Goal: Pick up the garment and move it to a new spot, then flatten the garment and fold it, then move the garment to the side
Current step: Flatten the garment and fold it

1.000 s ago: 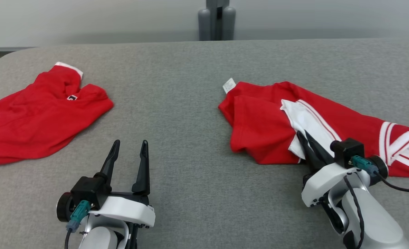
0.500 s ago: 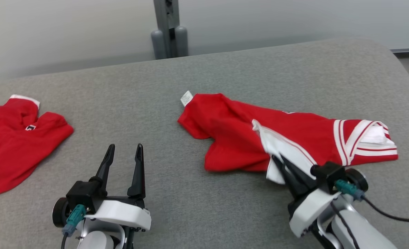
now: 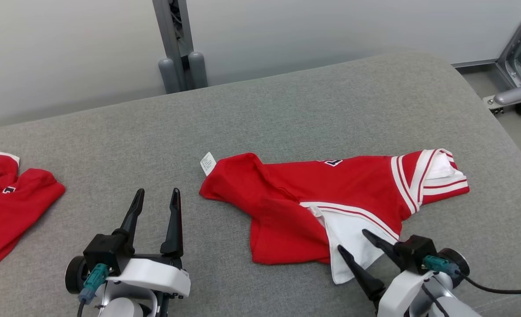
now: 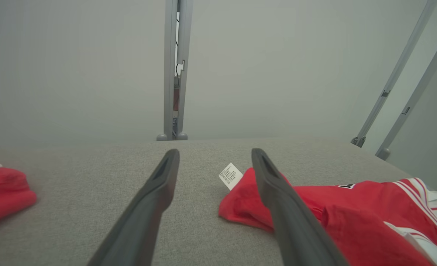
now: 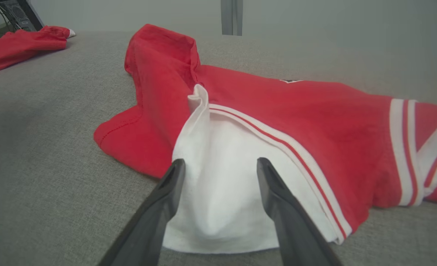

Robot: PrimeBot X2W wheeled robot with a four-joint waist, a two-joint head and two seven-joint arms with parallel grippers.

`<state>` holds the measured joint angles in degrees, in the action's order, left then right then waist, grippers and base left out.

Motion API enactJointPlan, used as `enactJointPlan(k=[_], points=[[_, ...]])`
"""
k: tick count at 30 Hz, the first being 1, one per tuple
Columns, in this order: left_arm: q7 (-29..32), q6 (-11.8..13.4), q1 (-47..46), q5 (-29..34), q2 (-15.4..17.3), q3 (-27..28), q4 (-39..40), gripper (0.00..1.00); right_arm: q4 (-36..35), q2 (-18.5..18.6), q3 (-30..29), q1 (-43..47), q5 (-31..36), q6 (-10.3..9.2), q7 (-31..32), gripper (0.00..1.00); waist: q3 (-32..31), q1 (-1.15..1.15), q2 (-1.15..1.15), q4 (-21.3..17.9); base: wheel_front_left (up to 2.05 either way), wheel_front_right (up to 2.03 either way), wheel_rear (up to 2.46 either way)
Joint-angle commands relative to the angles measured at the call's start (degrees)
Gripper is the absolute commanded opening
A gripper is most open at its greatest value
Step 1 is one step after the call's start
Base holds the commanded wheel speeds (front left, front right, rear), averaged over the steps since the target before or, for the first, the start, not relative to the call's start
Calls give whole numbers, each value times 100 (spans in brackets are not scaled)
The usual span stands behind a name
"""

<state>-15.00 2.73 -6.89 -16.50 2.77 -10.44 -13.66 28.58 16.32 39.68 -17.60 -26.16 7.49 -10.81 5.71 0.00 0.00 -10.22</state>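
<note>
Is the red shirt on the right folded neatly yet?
Not yet. The red shirt lies rumpled on the grey table, one corner humped up, its white panel twisted across the front edge.

Right gripper (image 3: 352, 240) jaws, shut a second ago, now apart, seemingly free of the garment (image 3: 287, 189)

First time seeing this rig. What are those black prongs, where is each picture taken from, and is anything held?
A two-armed robot; the prongs are its gripper fingers. One picture looks down from its head, the other two along each wrist's fingers. On the grey padded table lie a red-and-white garment and, far left, a second red garment. The left gripper is open above bare table. The right gripper is open, fingers either side of the garment's white panel. Nothing is held.
</note>
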Motion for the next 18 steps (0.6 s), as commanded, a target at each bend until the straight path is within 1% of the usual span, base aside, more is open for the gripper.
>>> enactJointPlan(k=[1,5,9,12,18], points=[[-18,-9,49,47,21,25,-6,100,13,22,-45,-30,21,1,-54,100,-15,0,0,-27,0,0,0],[-18,-6,92,40,21,42,-6,100,34,-20,-355,-57,86,1,-208,100,-70,0,0,-118,0,0,0],[-18,20,162,21,21,22,10,100,-168,-56,-576,123,174,1,-352,100,-115,0,0,-196,0,0,0],[-18,38,151,18,20,7,31,100,-441,35,-517,305,270,1,-413,100,-109,0,0,-236,0,0,0],[-18,2,46,42,22,10,43,100,-1041,261,-144,751,527,0,-452,100,-27,0,0,-251,0,0,0]])
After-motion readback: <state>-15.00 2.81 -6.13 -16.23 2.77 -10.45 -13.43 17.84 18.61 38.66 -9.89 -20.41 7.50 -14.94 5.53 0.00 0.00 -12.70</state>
